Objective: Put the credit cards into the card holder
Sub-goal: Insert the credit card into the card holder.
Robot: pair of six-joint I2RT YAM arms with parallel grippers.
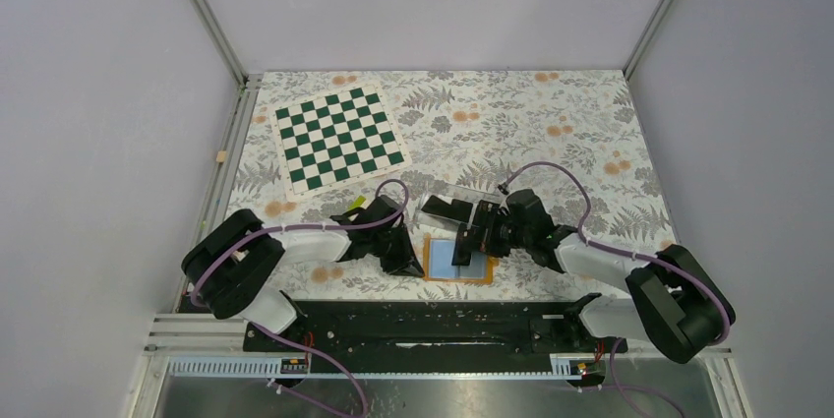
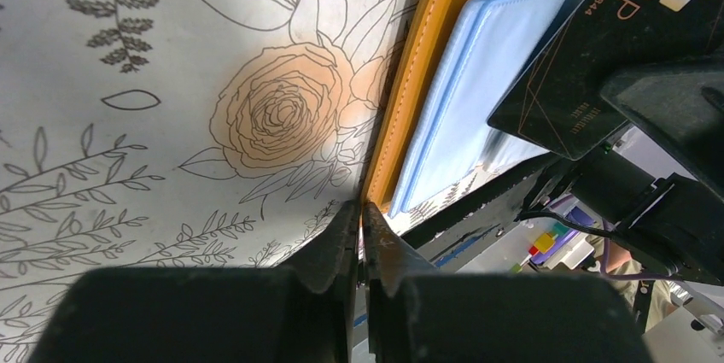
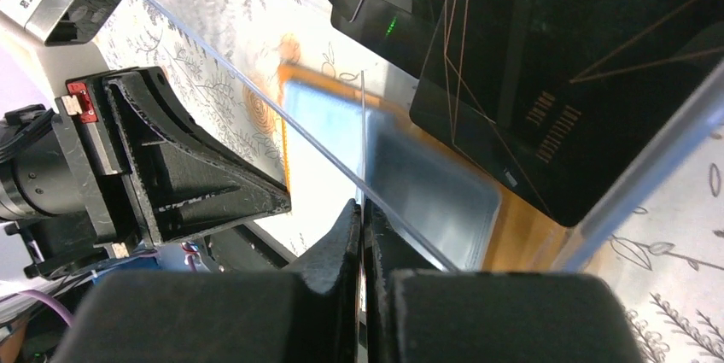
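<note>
The card holder (image 1: pixel 445 266) lies open on the floral table near the front edge, an orange wallet with light blue pockets (image 2: pixel 478 90). My left gripper (image 2: pixel 359 207) is shut on its orange left edge (image 2: pixel 401 115); it reaches in from the left in the top view (image 1: pixel 411 256). My right gripper (image 3: pixel 360 209) is shut on a black credit card, holding it tilted above the wallet. This card (image 3: pixel 555 81) has gold lines and hangs over the blue pocket (image 2: pixel 598 47). Another black card (image 1: pixel 446 209) lies in a clear plastic box.
A green and white chessboard mat (image 1: pixel 339 138) lies at the back left of the table. The black rail (image 1: pixel 423 325) carrying both arm bases runs just in front of the wallet. Grey walls close in both sides.
</note>
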